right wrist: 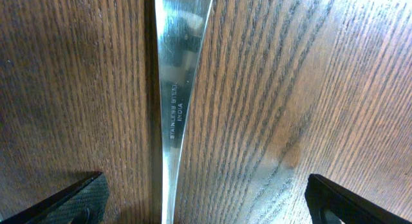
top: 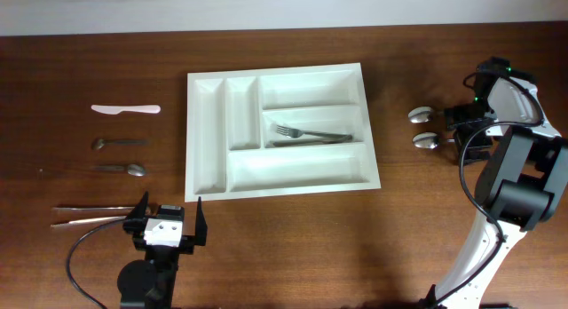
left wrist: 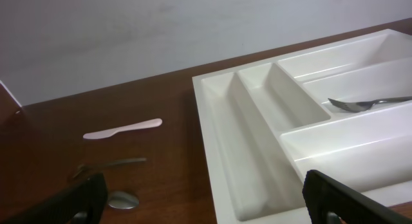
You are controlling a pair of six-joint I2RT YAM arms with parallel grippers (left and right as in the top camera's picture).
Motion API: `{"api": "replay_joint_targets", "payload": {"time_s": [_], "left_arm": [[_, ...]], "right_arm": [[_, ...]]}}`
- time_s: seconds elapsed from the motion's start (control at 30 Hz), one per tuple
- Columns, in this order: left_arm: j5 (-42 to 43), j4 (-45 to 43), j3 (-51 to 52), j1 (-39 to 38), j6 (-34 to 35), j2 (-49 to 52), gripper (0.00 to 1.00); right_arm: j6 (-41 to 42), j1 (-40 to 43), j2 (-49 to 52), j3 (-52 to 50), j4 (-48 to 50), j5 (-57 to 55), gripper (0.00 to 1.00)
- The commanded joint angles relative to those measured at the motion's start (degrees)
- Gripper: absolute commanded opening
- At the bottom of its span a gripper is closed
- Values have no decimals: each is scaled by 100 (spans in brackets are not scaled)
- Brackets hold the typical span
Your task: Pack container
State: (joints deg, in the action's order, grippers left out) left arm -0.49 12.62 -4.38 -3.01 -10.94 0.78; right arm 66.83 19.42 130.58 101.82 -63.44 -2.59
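The white cutlery tray lies mid-table, with a fork in its middle long compartment; the tray and the fork also show in the left wrist view. My left gripper is open and empty at the table's front left, just short of the tray's near corner. My right gripper is open, low over the table at the right, above the handles of two spoons. In the right wrist view a steel handle lies between the open fingers, untouched.
Left of the tray lie a white plastic knife, two metal spoons and two long metal utensils by the left gripper. The knife and a spoon bowl show in the left wrist view.
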Motion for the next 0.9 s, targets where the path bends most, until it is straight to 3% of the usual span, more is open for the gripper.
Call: {"api": "replay_joint_targets", "payload": {"time_s": [0.0,0.17,0.87], "left_arm": [[-39,-7,55,4,-74,-48,99],[-39,-9,55,4,-74,-48,99],[-39,-7,55,4,-74,-48,99]], "right_arm": [[4,11,118,-72,-2,-114,98],[4,9,118,-72,-4,-114,70],[-63,11,118,-269,332,-109,72]]}}
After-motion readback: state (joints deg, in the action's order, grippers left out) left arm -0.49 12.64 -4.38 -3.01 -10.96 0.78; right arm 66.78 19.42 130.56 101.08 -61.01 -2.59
